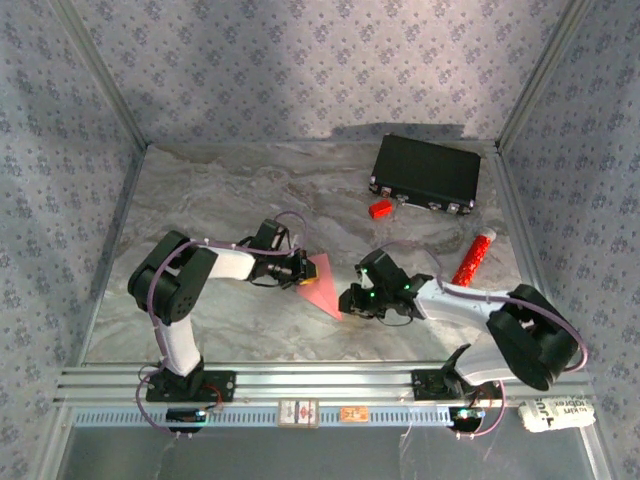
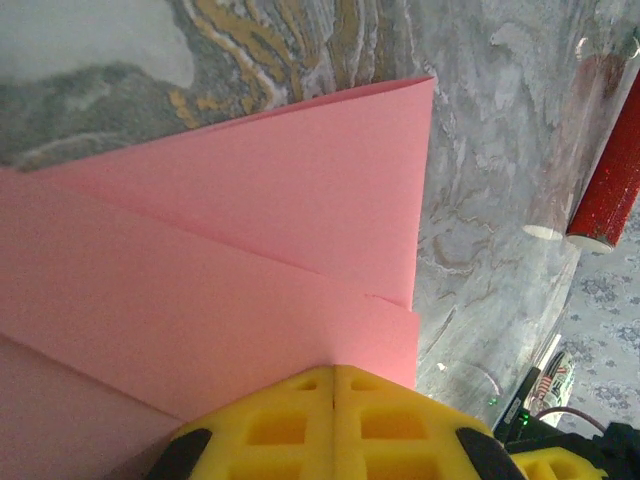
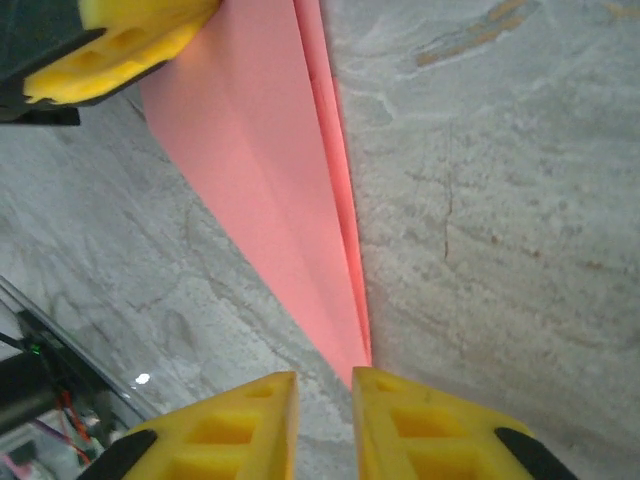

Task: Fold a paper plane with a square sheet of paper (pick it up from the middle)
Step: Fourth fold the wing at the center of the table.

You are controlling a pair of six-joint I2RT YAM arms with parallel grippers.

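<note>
Your closed left hand (image 2: 333,385) pins the creased pink paper plane (image 2: 250,260) on the marbled desk (image 3: 480,200), with your right hand (image 3: 325,390) ajar at its tip.

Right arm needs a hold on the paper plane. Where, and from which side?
Probably the narrow pointed end of the paper plane, approached from the tip along its long folded edge, where the layers stack. The right gripper faces that tip with jaws slightly apart; the left gripper is shut on the wide end.
</note>
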